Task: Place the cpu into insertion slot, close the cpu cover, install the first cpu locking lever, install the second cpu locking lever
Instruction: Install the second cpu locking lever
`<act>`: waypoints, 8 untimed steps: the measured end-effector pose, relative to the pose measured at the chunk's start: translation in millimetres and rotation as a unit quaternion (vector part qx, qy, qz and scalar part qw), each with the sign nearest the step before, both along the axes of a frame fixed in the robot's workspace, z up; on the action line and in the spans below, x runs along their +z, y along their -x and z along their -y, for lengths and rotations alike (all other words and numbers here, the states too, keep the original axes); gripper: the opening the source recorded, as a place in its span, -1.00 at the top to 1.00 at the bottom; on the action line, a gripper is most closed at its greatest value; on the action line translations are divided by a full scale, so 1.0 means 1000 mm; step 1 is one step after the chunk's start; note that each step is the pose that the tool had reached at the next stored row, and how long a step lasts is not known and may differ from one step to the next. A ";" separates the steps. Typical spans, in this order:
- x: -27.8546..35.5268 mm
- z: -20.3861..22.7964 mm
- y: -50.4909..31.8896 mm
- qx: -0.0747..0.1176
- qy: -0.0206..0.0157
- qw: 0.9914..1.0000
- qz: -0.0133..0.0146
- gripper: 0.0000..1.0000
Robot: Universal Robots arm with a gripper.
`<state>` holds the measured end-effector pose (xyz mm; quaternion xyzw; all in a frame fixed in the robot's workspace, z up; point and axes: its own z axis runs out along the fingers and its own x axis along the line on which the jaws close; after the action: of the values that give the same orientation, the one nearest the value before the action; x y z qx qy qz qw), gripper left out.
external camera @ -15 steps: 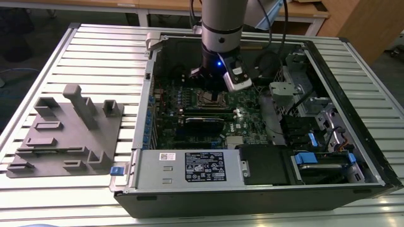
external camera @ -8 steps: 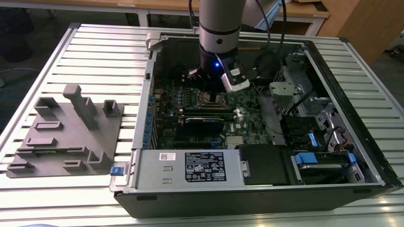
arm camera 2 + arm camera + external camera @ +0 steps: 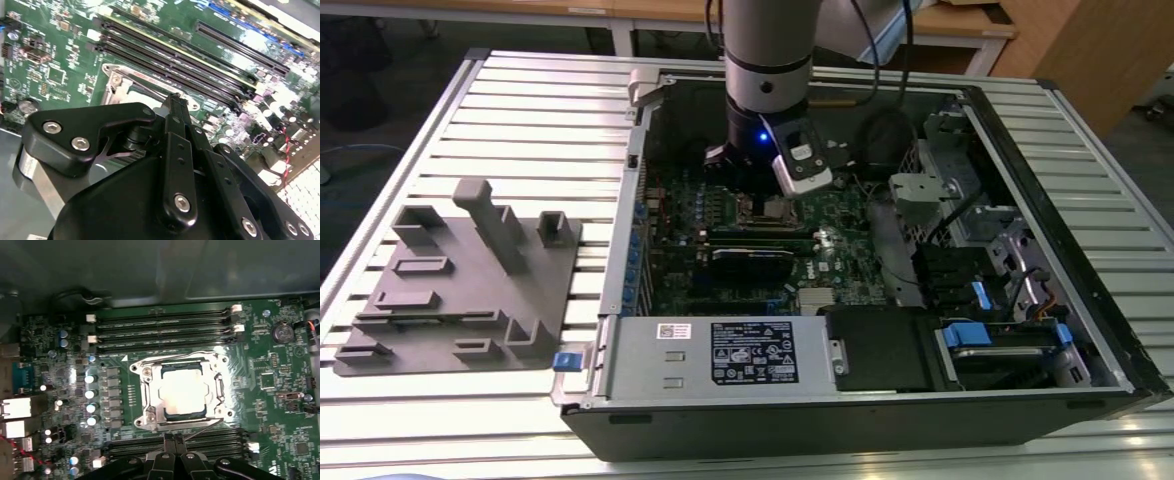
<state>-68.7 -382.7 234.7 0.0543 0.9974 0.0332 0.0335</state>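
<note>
The cpu [image 3: 184,390] lies flat in the insertion slot [image 3: 185,416] on the green motherboard, its pale metal top showing. The silver cpu cover [image 3: 218,387] is down around it as a frame. A thin locking lever [image 3: 175,356] runs along the socket's far side. A second locking lever [image 3: 202,429] slants up off the near side, beside my fingertips. My gripper [image 3: 172,439] hovers at the socket's near edge, fingers shut together with nothing seen between them. In the second wrist view the gripper [image 3: 175,102] hides most of the socket [image 3: 125,82].
Long memory slots [image 3: 165,330] flank the socket on both sides. In the exterior view the arm [image 3: 767,90] reaches down into the open computer case, with the labelled power supply box [image 3: 747,352] at the front. A grey fixture [image 3: 467,280] sits on the table at the exterior view's left.
</note>
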 end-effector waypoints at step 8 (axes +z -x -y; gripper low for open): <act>-0.0002 0.0000 0.0086 0.000 0.000 1.000 0.000 0.79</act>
<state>-77.3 -382.7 234.5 0.0543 0.9974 0.0332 0.0335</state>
